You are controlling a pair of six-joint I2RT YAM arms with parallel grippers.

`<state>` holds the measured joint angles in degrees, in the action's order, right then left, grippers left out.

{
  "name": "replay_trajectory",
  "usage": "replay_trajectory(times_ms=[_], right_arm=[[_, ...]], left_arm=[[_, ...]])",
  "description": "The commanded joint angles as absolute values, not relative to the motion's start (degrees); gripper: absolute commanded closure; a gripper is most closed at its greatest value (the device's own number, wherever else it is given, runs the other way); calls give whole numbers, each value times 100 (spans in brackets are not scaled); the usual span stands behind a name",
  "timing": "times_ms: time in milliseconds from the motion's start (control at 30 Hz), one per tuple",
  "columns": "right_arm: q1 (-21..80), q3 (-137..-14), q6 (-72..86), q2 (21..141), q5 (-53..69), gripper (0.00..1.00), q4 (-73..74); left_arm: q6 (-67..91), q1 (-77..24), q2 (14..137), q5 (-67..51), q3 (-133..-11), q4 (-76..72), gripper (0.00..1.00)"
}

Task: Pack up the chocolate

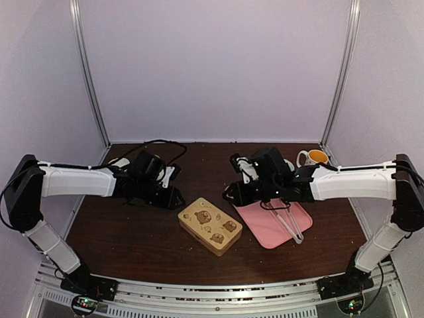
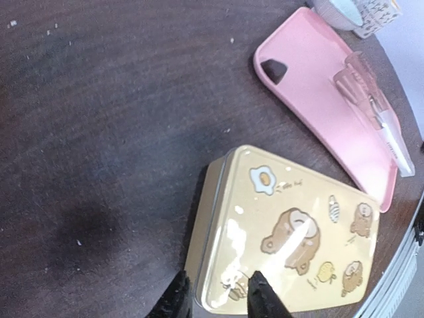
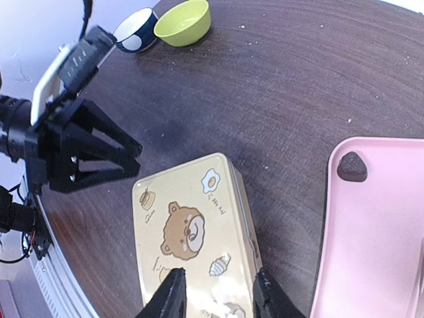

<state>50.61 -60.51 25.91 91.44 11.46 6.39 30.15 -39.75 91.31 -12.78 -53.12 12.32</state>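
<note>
A tan tin (image 1: 210,225) with brown bear drawings lies in the middle of the table with its lid on. The chocolate is out of view. My left gripper (image 1: 177,197) hovers just left of the tin's far corner. In the left wrist view the left gripper (image 2: 218,297) is open, its two dark fingertips framing the tin's near corner (image 2: 225,265) below them. My right gripper (image 1: 230,193) hangs beyond the tin's far right side. In the right wrist view the right gripper (image 3: 218,290) stands open above the tin's lid (image 3: 192,232), holding nothing.
A pink tray (image 1: 265,228) lies right of the tin with clear tongs (image 1: 290,224) on it. An orange-lined mug (image 1: 313,158) stands at the back right. A green bowl (image 3: 186,22) and a blue-and-white cup (image 3: 136,33) sit at the back left.
</note>
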Motion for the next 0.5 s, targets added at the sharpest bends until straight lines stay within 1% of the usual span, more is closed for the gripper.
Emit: replay_trajectory(times_ms=[0,67,133,167,200,267,300,467], right_arm=[[5344,-5532,2292,8852,756,70,825],[5462,-5342,2269,8775,683,74,803],[5564,-5179,2268,8737,652,80,762],[5598,-5123,2272,8749,644,83,745],[5628,-5065,2290,8772,623,87,739],[5650,-4989,2344,8806,596,98,713],[5669,-4953,2373,8800,590,100,686],[5735,-4923,2402,8674,499,100,631]], left_arm=[[2685,-4086,8427,-1131,-5363,1387,74],[2579,-4200,8180,-1166,-5225,1300,78],[2529,-4302,7997,-1260,-5087,1203,85],[2523,-4347,7944,-1312,-5012,1144,89],[2535,-4364,7922,-1389,-4931,1047,98],[2642,-4377,7954,-1429,-4799,974,100],[2710,-4379,7985,-1411,-4745,936,100],[2903,-4467,8044,-1503,-4463,574,100]])
